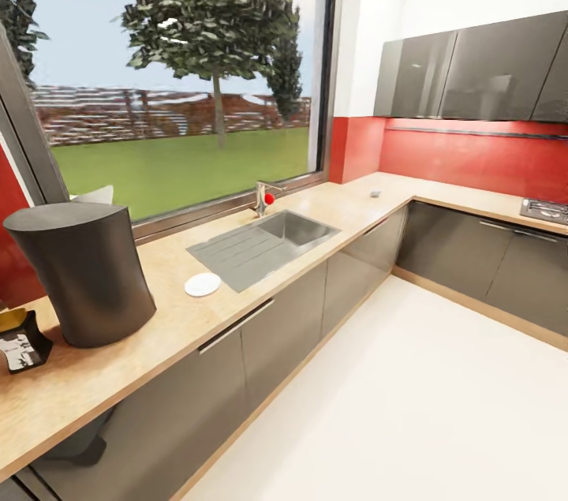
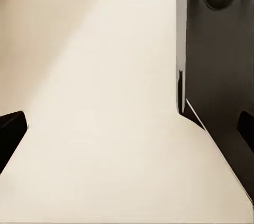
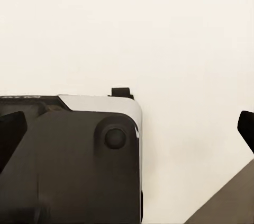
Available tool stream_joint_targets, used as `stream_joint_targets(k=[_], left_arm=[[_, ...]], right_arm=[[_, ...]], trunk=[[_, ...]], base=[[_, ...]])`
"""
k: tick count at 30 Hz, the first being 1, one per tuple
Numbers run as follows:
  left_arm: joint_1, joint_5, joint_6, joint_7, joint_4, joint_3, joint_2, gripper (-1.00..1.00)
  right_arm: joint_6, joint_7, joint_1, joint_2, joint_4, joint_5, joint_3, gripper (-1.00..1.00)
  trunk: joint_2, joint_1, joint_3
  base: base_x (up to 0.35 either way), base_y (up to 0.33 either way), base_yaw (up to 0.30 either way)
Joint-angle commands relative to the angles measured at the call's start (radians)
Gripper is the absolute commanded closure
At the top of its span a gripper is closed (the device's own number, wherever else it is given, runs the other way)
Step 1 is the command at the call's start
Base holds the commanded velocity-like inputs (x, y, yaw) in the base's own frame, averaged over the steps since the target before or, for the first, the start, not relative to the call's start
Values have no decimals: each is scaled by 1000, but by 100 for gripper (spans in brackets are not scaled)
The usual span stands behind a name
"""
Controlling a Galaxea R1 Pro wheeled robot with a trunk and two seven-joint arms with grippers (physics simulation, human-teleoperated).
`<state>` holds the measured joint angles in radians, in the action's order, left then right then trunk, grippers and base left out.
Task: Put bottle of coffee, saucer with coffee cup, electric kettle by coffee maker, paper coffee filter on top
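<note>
From my head, the coffee maker stands on the bench; the saucer lies between it and the sink, the bottle of coffee just beside it. Both wrist views look down at floor: my left end effector and right end effector are spread apart, empty. I should approach squarely.

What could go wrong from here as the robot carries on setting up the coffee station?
The small dark jar with the white label stands well back from the light-wood countertop's front edge beside the tall dark-grey coffee maker; a careless reach could knock it over. The flat round white saucer lies by the steel sink's drainer and might slide in.
</note>
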<state>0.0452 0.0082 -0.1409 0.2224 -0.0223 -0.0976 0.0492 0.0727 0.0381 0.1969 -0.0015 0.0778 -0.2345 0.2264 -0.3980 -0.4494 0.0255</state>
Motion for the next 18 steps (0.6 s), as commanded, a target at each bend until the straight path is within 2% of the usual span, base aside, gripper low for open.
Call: stream_joint_targets(k=[1,6,12,18], left_arm=[[0,1,0,6,0,-8,0,-100],[1,2,8,8,3,-10,0,-100],[1,2,83,13,3,-8,-5,-100],[0,1,122,15,2,-9,-11,-100]], right_arm=[[4,2,1,0,-2,-11,8,-100],[4,0,1,-1,-3,-12,8,-100],[4,-2,1,-2,-6,-14,8,-100],[7,-2,1,-2,-7,-15,7,-100]], trunk=[[-2,-1,2],[-2,-1,2],[-2,-1,2],[-2,-1,2]], base=[[0,0,-20],[0,0,-8],[32,-18,-1],[147,-165,0]])
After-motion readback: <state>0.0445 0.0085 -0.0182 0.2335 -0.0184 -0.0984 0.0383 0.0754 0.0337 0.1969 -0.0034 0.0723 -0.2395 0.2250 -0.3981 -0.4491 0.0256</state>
